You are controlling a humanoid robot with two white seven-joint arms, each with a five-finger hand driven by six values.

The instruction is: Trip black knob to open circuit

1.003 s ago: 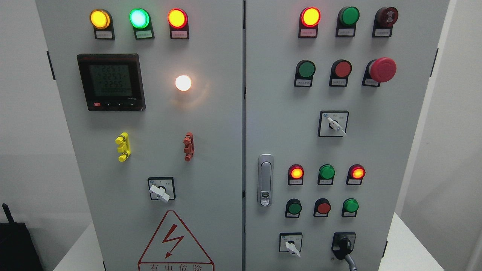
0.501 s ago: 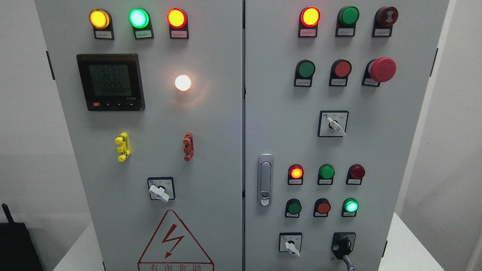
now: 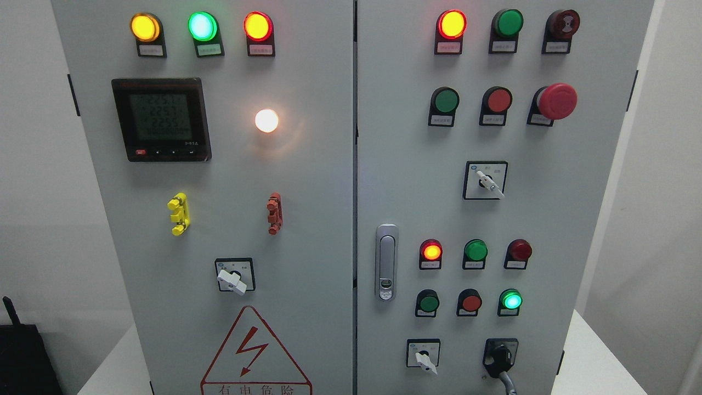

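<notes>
Low right, black knob (image 3: 500, 355) (handle down-right) untouched

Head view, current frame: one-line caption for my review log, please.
Grey two-door electrical cabinet with lit indicator lamps; black rotary knob at the right door's lower right, no robot hand in view.

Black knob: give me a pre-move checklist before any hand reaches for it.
1. Black knob in view, low on the right door: ok.
2. Path to it free; nothing stands in front of it: ok.
3. Robot hands in view to start the reach: not ok, neither shows.
4. Knob position readable; its handle hangs downward to the right: ok.
5. Neighbour to avoid, the white selector to its left, apart from it: ok.
6. Circuit state from the lamps; green lamp above is lit, its meaning: cannot tell.
</notes>
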